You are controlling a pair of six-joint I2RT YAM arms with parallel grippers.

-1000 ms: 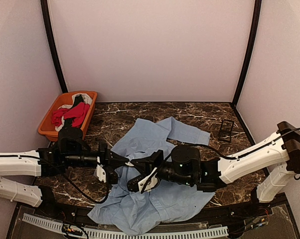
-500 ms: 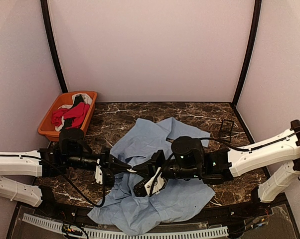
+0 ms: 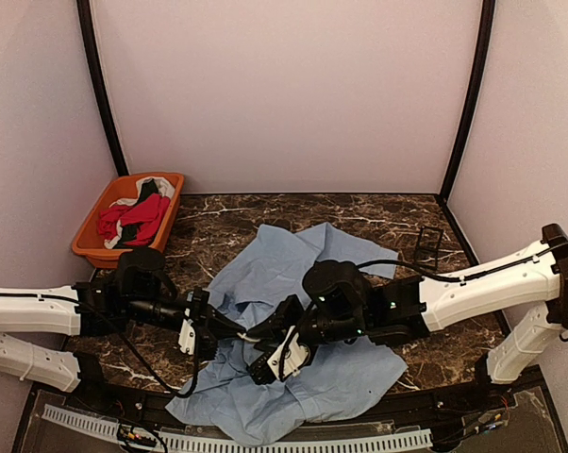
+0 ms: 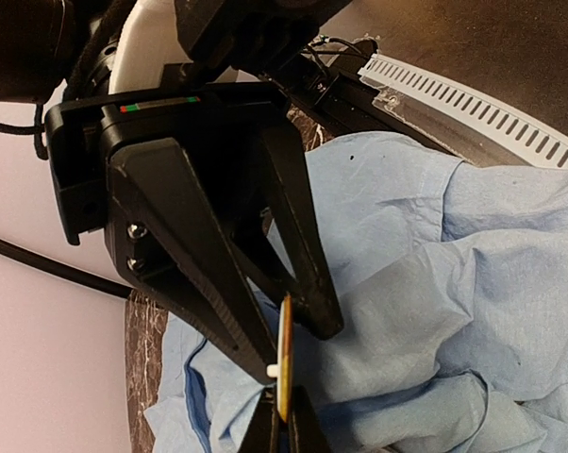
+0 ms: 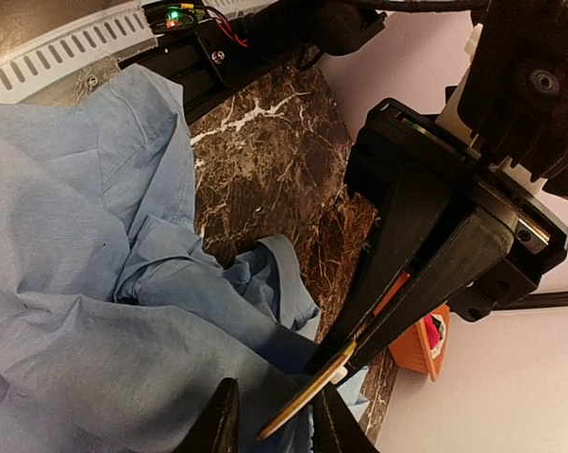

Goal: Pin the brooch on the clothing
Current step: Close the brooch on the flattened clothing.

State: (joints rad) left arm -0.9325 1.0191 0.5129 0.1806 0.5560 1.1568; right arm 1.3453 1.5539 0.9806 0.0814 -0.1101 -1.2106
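Note:
The light blue shirt (image 3: pixel 293 274) lies crumpled on the dark marble table; it also shows in the left wrist view (image 4: pixel 473 264) and the right wrist view (image 5: pixel 76 236). My left gripper (image 3: pixel 239 330) (image 4: pixel 284 404) is shut on the brooch (image 4: pixel 285 354), a thin yellow disc seen edge-on with a white stub. It holds the brooch well above the shirt. My right gripper (image 3: pixel 262 351) (image 5: pixel 275 389) is open, with one finger on each side of the brooch (image 5: pixel 308 401). The two grippers meet tip to tip over the near middle of the shirt.
An orange basket (image 3: pixel 88 247) with red, black and white garments stands at the far left. A small black frame (image 3: pixel 427 247) stands at the far right of the table. A white slotted cable strip (image 3: pixel 265 442) runs along the near edge.
My right gripper has swung nearer, opening at the left gripper's tips. The left gripper has shifted slightly nearer with the brooch.

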